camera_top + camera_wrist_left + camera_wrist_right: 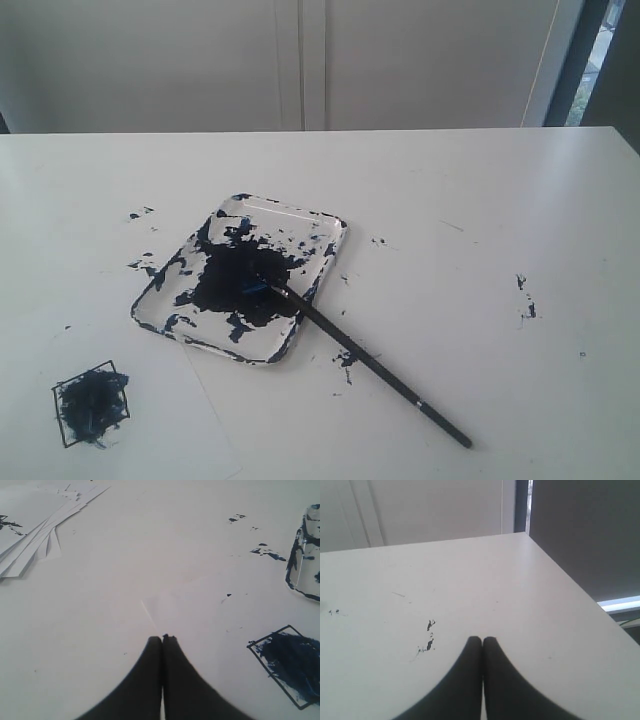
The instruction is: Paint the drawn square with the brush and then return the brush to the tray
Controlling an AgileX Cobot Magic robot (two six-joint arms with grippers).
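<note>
The clear tray (pixel 325 222), blotted with dark blue-black paint, lies mid-table. The long black brush (pixel 370 361) rests with its wet tip in the tray and its handle slanting out over the rim onto the table toward the front right. The drawn square (pixel 92 402) on the white sheet at the front left is daubed dark blue-black; the left wrist view shows the drawn square (pixel 288 663) and a corner of the tray (pixel 300 565). My left gripper (pixel 162 638) is shut and empty over bare table. Away from the brush, my right gripper (pixel 482 639) is shut with nothing in it. Neither gripper shows in the exterior view.
Loose paint splatters (pixel 526 298) dot the table right of the tray, with other splatters (pixel 141 213) left of it. A stack of white paper sheets (pixel 35 530) lies beyond the left gripper. The table's far right corner (pixel 525 534) and edge are well away from the right gripper.
</note>
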